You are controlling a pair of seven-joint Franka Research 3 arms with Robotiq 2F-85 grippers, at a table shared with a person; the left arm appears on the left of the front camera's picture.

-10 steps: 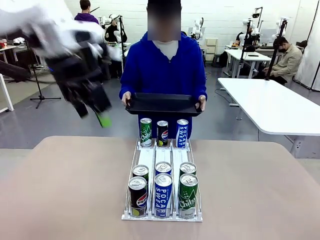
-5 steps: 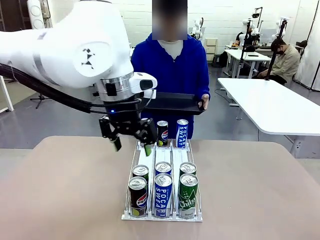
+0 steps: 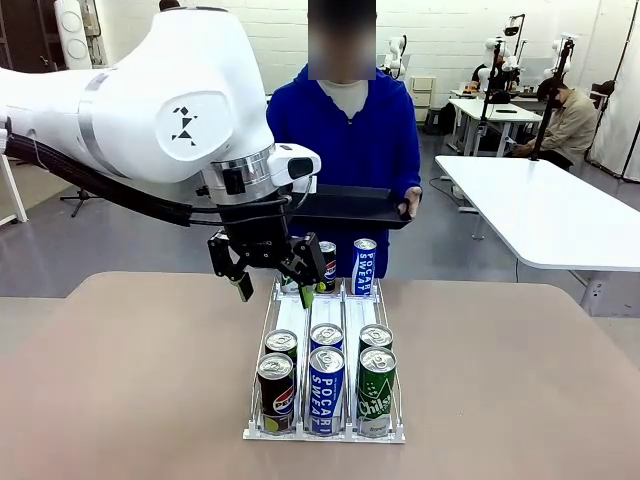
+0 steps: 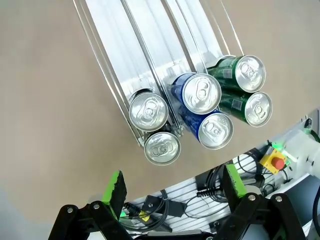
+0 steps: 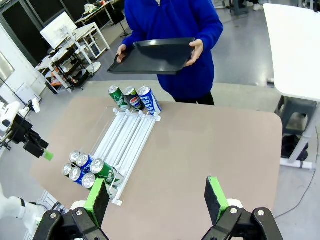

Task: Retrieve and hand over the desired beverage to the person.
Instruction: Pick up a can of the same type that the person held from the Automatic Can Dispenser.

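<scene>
there, a royal-blue-clad person [image 3: 352,140]

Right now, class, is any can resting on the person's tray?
No, the tray the person holds is bare black; the cans stand in the rack.

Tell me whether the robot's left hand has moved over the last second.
Yes. The left hand has swung right and down, from off the can rack's left side to its far left lane, jaws open.
</scene>
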